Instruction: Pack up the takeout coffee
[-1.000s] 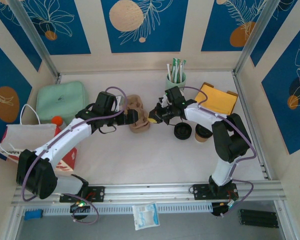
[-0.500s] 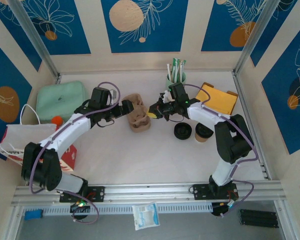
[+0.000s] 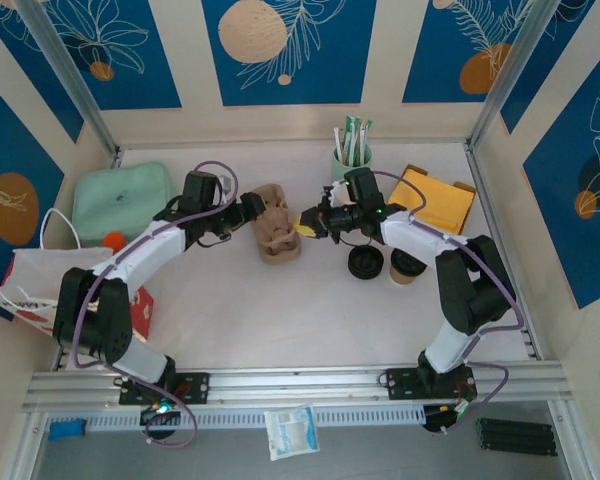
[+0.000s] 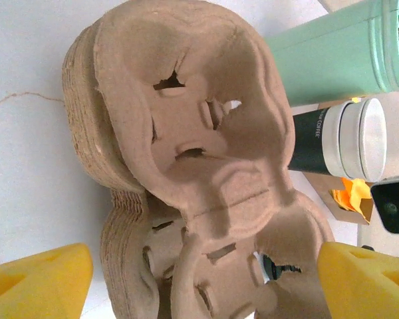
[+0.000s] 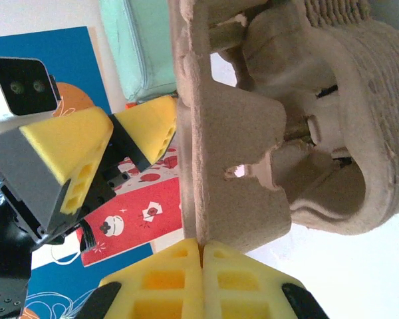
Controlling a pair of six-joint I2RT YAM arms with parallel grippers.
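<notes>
Since the earlier frame the left arm has swung back a little, so the left claw (image 3: 251, 214) now sits farther back at the left edge of the stack of pulp carriers (image 3: 277, 236). The right claw (image 3: 305, 226) has crept a little toward the back wall along the stack's right edge. In the left wrist view we see the left claw (image 4: 203, 284) spread wide, one yellow fingertip on each side of the stack. The left fingertip stands clear of the cardboard. The right one is so close that we cannot tell whether it touches. Nothing is gripped there. In the right wrist view the right claw (image 5: 201, 254) has its two yellow pads pressed together on the thin rim of the top carrier (image 5: 233, 153), which stands a little off the ribbed stack behind it. The takeout coffee (image 3: 407, 266) stands upright on the surface (image 3: 280, 320), right of centre, just beside the flat black lid (image 3: 366, 262) and apart from both claws. From the left wrist camera another paper cup (image 4: 338, 139) shows a white upper half and rim above a dark band with pale lettering. That cup is just beside the pale green cup (image 4: 332, 56) that holds sticks.
</notes>
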